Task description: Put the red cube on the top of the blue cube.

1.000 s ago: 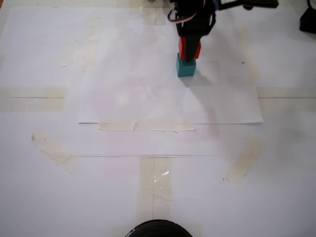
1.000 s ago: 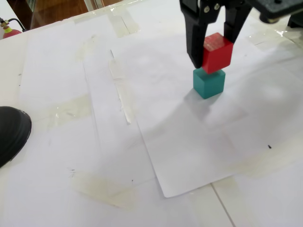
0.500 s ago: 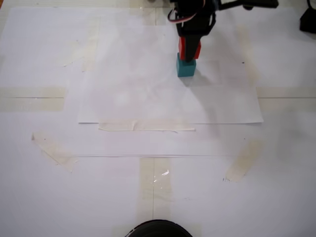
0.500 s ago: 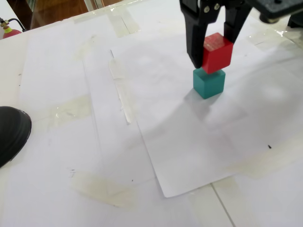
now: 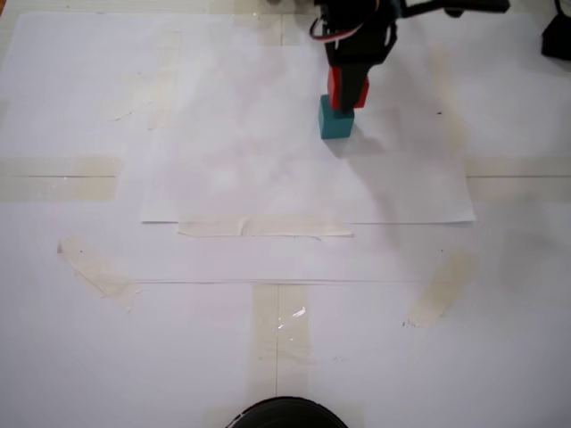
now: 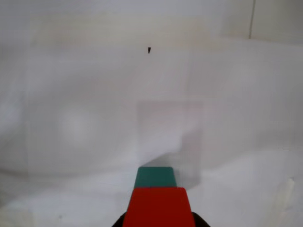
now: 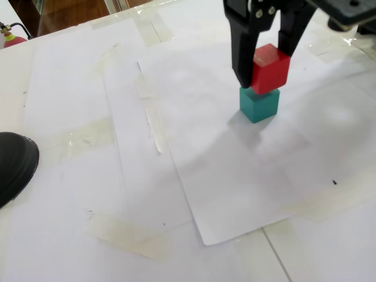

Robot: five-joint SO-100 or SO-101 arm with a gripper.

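The red cube (image 7: 271, 69) is between the two black fingers of my gripper (image 7: 264, 67), which is shut on it. It rests on or just above the blue cube (image 7: 258, 104), a teal block on white paper, and sits shifted a little to the right of it. In the other fixed view the red cube (image 5: 348, 89) overlaps the top of the blue cube (image 5: 336, 120) at the far centre-right, under the gripper (image 5: 350, 85). In the wrist view the red cube (image 6: 158, 208) fills the bottom edge, with the blue cube's top (image 6: 155, 177) showing just beyond it.
White paper sheets held down with tape strips (image 5: 263, 228) cover the table. A black round object (image 5: 285, 412) sits at the near edge, and also shows at the left in the other fixed view (image 7: 14, 164). A dark object (image 5: 558, 36) is at the top right.
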